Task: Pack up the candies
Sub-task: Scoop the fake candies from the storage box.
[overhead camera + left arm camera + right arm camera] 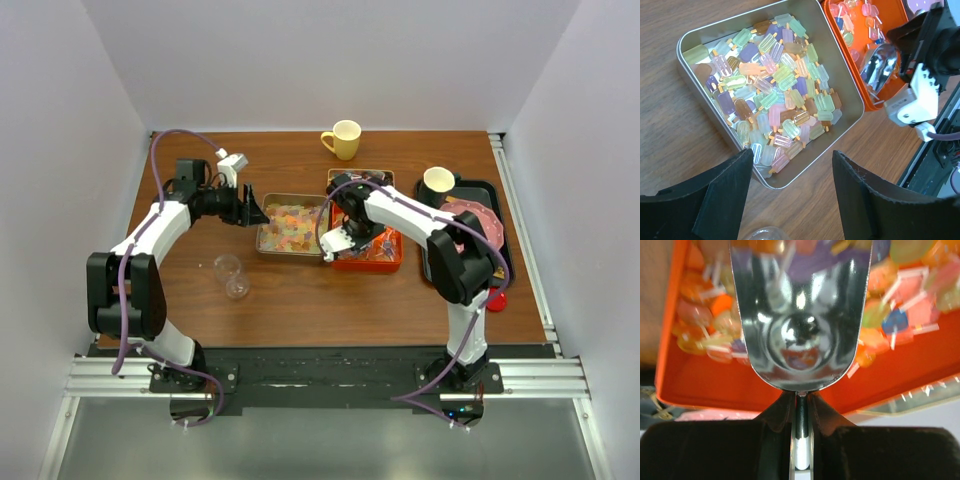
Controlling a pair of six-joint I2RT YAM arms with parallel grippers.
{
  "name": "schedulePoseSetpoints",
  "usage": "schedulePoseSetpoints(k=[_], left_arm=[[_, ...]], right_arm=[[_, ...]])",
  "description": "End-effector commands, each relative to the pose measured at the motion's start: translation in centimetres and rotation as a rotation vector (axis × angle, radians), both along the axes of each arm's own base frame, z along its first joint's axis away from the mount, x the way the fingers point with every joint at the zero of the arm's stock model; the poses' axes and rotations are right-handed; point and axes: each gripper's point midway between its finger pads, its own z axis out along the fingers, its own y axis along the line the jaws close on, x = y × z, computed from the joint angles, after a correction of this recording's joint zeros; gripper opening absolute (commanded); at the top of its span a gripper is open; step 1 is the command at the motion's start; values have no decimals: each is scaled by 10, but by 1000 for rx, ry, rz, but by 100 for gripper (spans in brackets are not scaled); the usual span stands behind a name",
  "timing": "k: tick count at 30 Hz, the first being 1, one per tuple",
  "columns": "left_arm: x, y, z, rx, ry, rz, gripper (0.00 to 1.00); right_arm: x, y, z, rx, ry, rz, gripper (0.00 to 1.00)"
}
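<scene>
Inventory, counted across the three views. One metal scoop point(800, 315) is pinched by its handle between the pressed-together fingers of the right gripper point(800, 410). Its bowl is seen empty at the orange tray point(700, 385); whether it touches the sweets cannot be told. The left gripper point(792, 165) is spread wide with nothing held, and is poised at the near rim of the silver tin point(847, 92), low in its wrist view.

Candies are confirmed in two containers:
- The pastel candies point(772, 95) are ice-lolly shaped and too many to count. They fill the silver tin at frame centre in the top view.
- The stick candies point(900, 315) are pink, orange and yellow. They lie in the orange tray, just right of that tin.

A second tin point(378, 177) is seen directly above the orange tray in the top view. It is mostly covered by the right arm, and its contents cannot be made out.

Other items are counted on the table point(300, 300) in the top view:
- One yellow mug point(346, 139) is placed at upper centre.
- One black tray point(488, 192) at the right is loaded with one dark green cup point(438, 180) and one pink plate point(480, 216).
- One red lid point(497, 299) is found at lower right, just below the black tray.
- One clear jar point(233, 277) is located left of centre, below the left gripper and apart from the silver tin.
</scene>
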Motion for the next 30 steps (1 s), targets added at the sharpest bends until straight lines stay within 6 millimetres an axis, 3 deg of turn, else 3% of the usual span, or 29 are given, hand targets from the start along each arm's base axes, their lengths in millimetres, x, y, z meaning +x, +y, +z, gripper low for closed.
schedulePoseSetpoints(k=[1, 10, 21, 30], left_arm=[[5, -2, 13, -29, -46, -4, 69], [7, -2, 14, -33, -37, -4, 69], [8, -2, 18, -30, -41, -4, 69], [15, 0, 34, -16, -84, -47, 69]], right_arm=[[-17, 15, -15, 68, 113, -101, 0], [-23, 39, -18, 304, 235, -251, 0], [-32, 43, 0, 534, 299, -301, 0], [-34, 39, 7, 662, 312, -370, 0]])
